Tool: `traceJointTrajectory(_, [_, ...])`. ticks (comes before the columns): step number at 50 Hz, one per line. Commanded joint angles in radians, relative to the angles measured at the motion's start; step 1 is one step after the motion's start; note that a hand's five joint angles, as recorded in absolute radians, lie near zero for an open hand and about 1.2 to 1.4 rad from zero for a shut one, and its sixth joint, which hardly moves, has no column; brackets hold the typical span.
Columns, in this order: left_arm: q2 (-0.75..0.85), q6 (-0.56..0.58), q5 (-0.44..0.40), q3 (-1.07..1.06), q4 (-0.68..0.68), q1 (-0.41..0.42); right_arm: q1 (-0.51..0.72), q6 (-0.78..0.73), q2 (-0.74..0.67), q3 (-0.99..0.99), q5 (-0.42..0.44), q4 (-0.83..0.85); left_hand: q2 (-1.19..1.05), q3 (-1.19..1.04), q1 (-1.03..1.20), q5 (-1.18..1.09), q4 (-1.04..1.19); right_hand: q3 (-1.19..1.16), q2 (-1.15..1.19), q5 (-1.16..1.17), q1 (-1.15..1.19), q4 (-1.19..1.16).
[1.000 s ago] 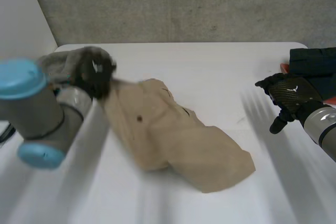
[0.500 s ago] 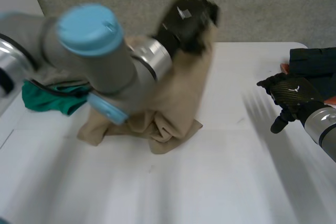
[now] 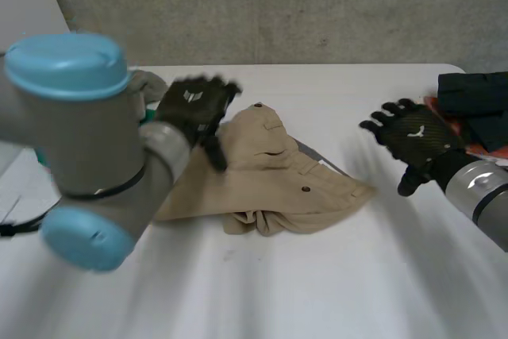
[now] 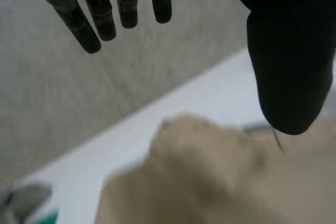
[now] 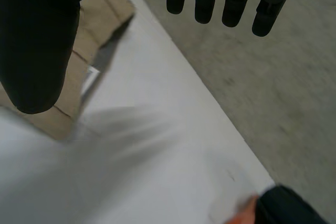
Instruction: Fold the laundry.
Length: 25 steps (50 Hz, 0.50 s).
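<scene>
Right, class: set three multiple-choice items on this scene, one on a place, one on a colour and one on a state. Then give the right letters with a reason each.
1. Where does the dark pile of clothes lie?
A. at the table's far right edge, beyond the right hand
B. at the near corner on the other side
C. on the floor

2. What colour is the crumpled garment in the middle of the table?
A. green
B. beige
C. red

3. How is the left hand?
A. shut on the garment
B. shut, holding nothing
C. open, holding nothing

Answers:
1. A: the head view shows the pile at the far right edge, past the right hand.
2. B: the cloth is beige in all three views.
3. C: the left wrist view shows straight fingers with the garment loose beneath them.
</scene>
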State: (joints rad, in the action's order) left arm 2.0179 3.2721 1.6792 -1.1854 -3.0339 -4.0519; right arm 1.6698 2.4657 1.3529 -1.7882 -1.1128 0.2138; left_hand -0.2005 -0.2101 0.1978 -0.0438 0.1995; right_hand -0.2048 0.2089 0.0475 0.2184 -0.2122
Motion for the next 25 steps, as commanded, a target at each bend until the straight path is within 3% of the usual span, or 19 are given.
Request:
traceJointTrajectory(1, [-0.11,0.041,-0.009,-0.312,0.013,-0.073,0.068,-0.146,-0.08,0.03,0.053,-0.039,0.026,0.036,-0.023,0.044,-0.025,0.03,-0.034,-0.047,-0.044,0.038])
traceJointTrajectory(12, [-0.009,0.109,-0.039,-0.405,-0.164,-0.179,0.159,-0.142,-0.322,0.159,0.002,0.007,0.026,0.036,-0.023,0.044,-0.025,-0.008,0.004,-0.009,-0.006,0.0])
traceJointTrajectory(16, [0.064,0.165,-0.079,-0.375,-0.227,-0.173,0.174,-0.129,-0.382,0.196,-0.027,0.032,-0.007,0.003,0.009,0.011,0.008,-0.181,0.176,0.163,0.167,-0.173])
traceJointTrajectory(20, [0.13,0.222,-0.092,-0.332,-0.25,-0.145,0.18,-0.1,-0.39,0.216,-0.047,0.045,-0.701,-0.691,0.704,-0.683,0.702,-1.189,1.185,1.172,1.176,-1.182])
traceJointTrajectory(21, [0.14,0.233,-0.079,-0.31,-0.247,-0.141,0.179,-0.073,-0.377,0.213,-0.056,0.056,-1.174,-1.164,1.176,-1.156,1.175,-1.191,1.187,1.174,1.178,-1.184])
traceJointTrajectory(25, [0.096,0.232,-0.035,-0.274,-0.23,-0.134,0.165,0.028,-0.3,0.178,-0.064,0.085,-1.196,-1.186,1.198,-1.178,1.197,-1.191,1.187,1.174,1.178,-1.184])
